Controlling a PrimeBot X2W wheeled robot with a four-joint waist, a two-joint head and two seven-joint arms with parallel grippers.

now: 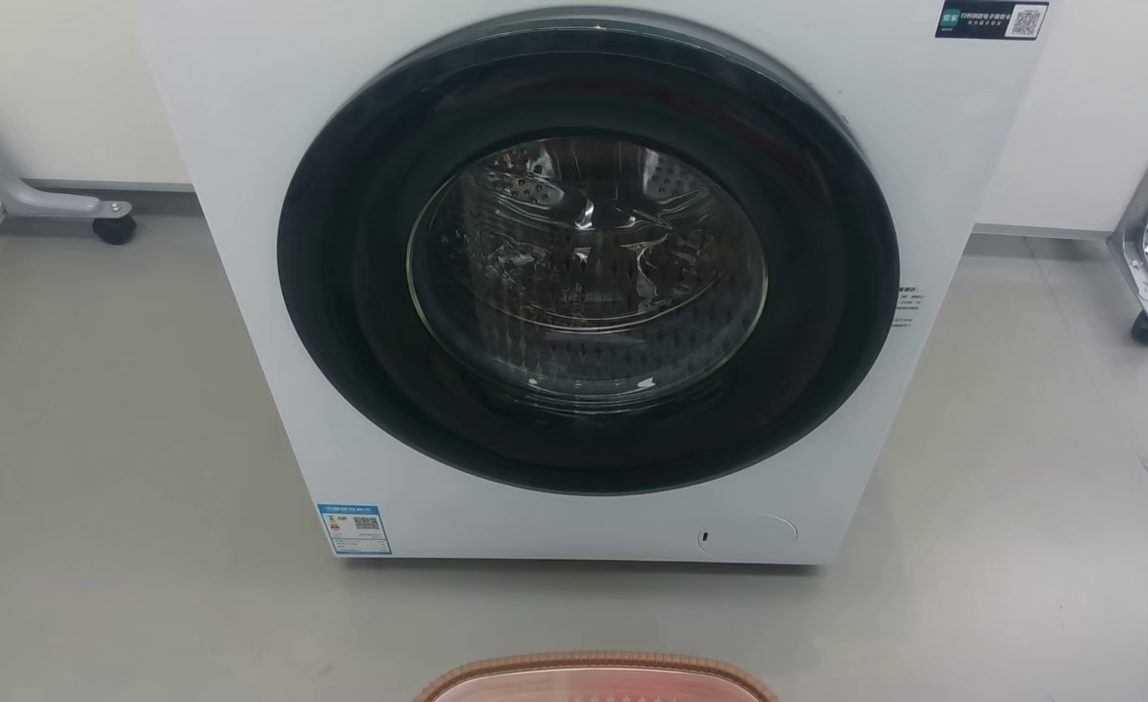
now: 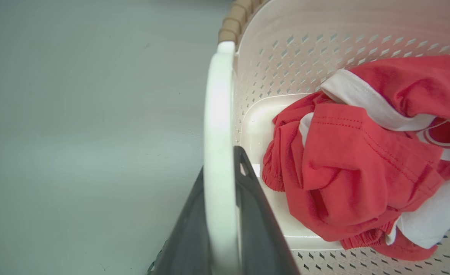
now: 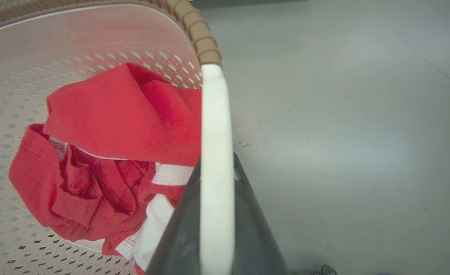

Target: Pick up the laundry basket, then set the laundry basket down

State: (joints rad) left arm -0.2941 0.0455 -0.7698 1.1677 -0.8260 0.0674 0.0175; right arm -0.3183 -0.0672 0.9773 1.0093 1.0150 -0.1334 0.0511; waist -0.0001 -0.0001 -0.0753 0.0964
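**Q:** Head view: locate the task item.
**A:** The cream perforated plastic laundry basket [image 1: 593, 675] shows its brown woven-look rim at the bottom edge of the view. It is centred before the white front-loading washing machine [image 1: 242, 146], which stands with its door shut on the grey floor [image 1: 96, 487]. Basket and machine are well apart.

**Q:** Left wrist view: state of the left pincer?
**A:** The left pincer [image 2: 221, 164] pinches the white side handle [image 2: 219, 107], with one dark finger outside the bar and one inside the basket wall. A crumpled red garment with white trim [image 2: 362, 164] lies on the basket bottom, near the inner finger and not caught by it.

**Q:** Right wrist view?
**A:** Mirror condition. The right pincer [image 3: 217, 160] is pressed onto the opposite white handle [image 3: 215, 114], one finger on either side. The red garment lies beside the inner finger.

**Q:** Why both handles?
**A:** Judgement: opposed grips keep the load level, so the garment does not spill. Whether the base touches the floor cannot be told, so either the lift or the set-down is in hand. Both arms must move together, because uneven height would tilt the basket.
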